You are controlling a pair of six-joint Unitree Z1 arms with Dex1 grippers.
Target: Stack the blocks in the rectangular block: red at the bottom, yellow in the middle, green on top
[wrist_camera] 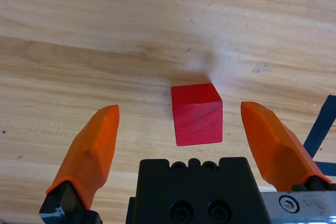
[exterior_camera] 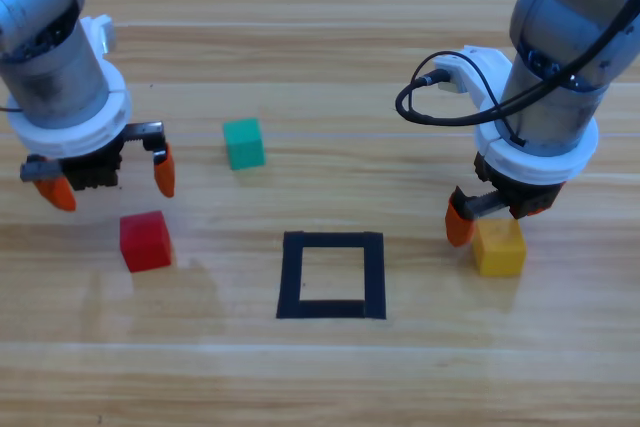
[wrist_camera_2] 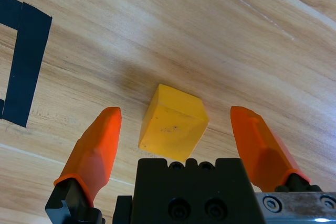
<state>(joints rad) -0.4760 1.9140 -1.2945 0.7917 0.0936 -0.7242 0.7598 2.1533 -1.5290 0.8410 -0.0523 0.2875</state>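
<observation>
Three cubes lie apart on the wooden table, none inside the black tape square.

The red cube sits left of the square, just below my left gripper, whose jaws are spread wide and hold nothing. The yellow cube sits right of the square, under my right gripper, jaws wide and not touching it. The green cube lies toward the far edge, bare wood all round.

Wooden table, black tape square near its front-middle, red cube toward the left edge, teal-green cube mid-table, yellow cube rightward
</observation>
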